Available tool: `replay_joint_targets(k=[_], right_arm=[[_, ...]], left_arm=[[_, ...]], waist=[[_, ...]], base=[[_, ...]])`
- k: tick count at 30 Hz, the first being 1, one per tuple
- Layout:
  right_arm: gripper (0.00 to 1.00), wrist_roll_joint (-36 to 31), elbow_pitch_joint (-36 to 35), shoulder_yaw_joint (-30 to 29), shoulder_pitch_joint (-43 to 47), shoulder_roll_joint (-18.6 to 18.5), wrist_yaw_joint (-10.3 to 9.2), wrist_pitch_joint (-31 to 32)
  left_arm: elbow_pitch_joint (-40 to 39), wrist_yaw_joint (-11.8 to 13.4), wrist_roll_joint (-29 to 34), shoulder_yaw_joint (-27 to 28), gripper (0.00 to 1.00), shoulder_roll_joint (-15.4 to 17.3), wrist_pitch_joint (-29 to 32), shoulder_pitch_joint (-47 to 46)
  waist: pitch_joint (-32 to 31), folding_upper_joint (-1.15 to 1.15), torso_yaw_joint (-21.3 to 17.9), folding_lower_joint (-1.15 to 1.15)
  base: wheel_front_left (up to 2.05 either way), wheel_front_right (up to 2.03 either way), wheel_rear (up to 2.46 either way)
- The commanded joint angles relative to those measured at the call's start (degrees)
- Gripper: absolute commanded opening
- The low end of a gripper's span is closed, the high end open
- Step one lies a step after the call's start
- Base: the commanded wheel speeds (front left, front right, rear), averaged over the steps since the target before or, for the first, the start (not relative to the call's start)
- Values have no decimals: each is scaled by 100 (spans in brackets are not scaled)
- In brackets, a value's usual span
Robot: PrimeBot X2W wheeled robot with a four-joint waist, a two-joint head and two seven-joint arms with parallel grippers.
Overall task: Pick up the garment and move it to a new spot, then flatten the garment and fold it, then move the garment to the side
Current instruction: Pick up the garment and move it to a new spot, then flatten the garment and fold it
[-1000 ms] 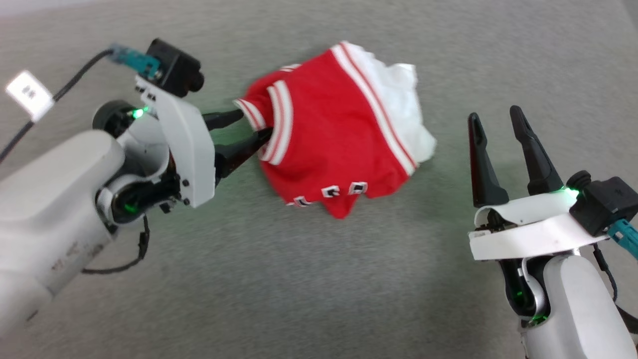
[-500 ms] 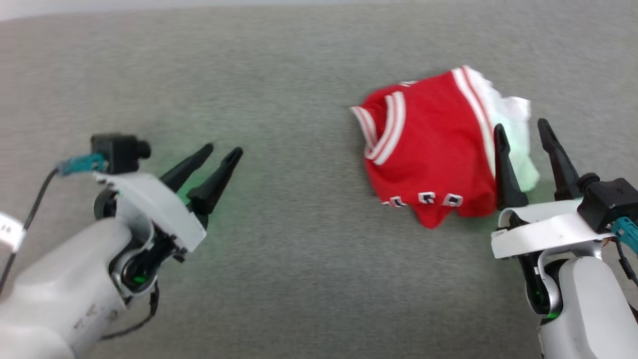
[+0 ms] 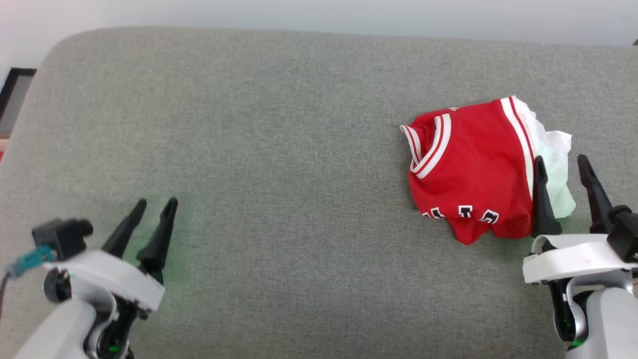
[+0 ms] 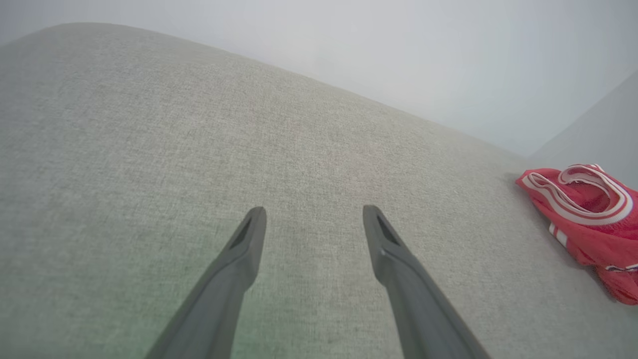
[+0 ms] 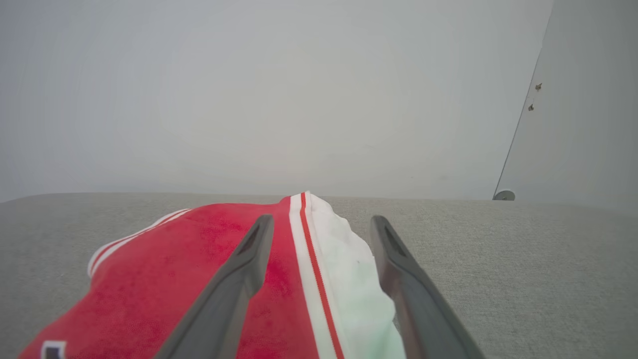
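Head view: L end effector [image 3: 157, 200], R end effector [image 3: 560, 158] spread; garment [image 3: 468, 174] maybe nr edge.

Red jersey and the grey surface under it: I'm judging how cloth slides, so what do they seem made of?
The red jersey looks like soft matte knit: it lies crumpled in limp folds. The grey surface looks like coarse woven upholstery, by its visible weave; its rounded corner hints at padding.

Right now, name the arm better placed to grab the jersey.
Right. The right tool hovers open over the white sleeve of the red jersey; the left tool sits far across the grey cushion.
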Motion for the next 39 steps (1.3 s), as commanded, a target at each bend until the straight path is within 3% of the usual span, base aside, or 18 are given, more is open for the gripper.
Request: replay_joint_targets(k=[1,13,20,28,39], right_arm=[[100,-50,-28,-25,62,-6,3,-5],[100,116,-309,-257,346,-5,3,-5],[100,182,-501,-330,439,0,3,-5],[100,253,-490,-279,439,-1,3,-5],[100,274,-406,-198,336,-1,3,-5]], left_arm=[[-41,10,46,48,100,-17,1,49],[-861,10,2268,1831,100,-598,0,1099],[-1477,11,3299,2298,100,-725,0,1366],[-1702,11,3650,2489,100,-1001,1,1531],[-1677,10,3709,2453,100,-1053,1,1482]], waist=[[-28,0,0,0],[-194,0,-303,0],[-214,0,-389,0],[-149,0,-393,0],[-63,0,-363,0]], base=[[0,0,0],[0,0,0],[0,0,0],[0,0,0],[0,0,0]])
